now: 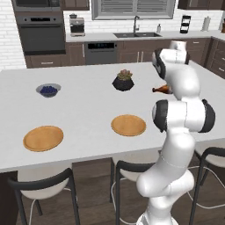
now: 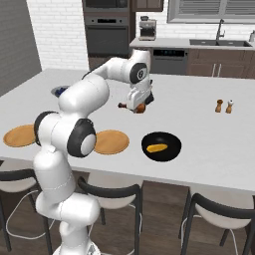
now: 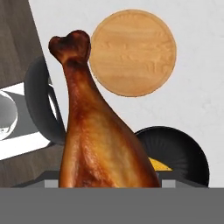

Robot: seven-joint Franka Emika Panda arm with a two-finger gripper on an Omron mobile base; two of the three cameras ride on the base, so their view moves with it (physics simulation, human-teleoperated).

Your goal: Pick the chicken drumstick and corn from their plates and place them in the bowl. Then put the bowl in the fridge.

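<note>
The gripper (image 2: 136, 104) is closed on the drumstick (image 3: 100, 144) and holds it in the air above the counter (image 1: 88, 110), thick end in the jaws and bone end pointing away. The first pick therefore looks done, but the drop is not. In the left base view the bowl (image 1: 48, 90) sits well apart from the held meat, at about nine o'clock across the counter, and I can make out only dark blueberries inside. Both wooden plates (image 1: 43, 138) lie bare at the near edge; the one nearer the arm (image 2: 112, 142) is at about seven o'clock from the gripper in the right base view. The corn (image 2: 155, 148) has not been lifted. It lies in a round black dish (image 2: 161, 146) at about five o'clock from the gripper, just beside that nearer plate. A potted plant (image 1: 123, 81) stands between the bowl and the drumstick, toward the far side. By my reckoning, four steps remain: carry the drumstick to the bowl and release it, fetch the corn, add it to the bowl, and take the bowl to the fridge. That puts the task at roughly a quarter done.
</note>
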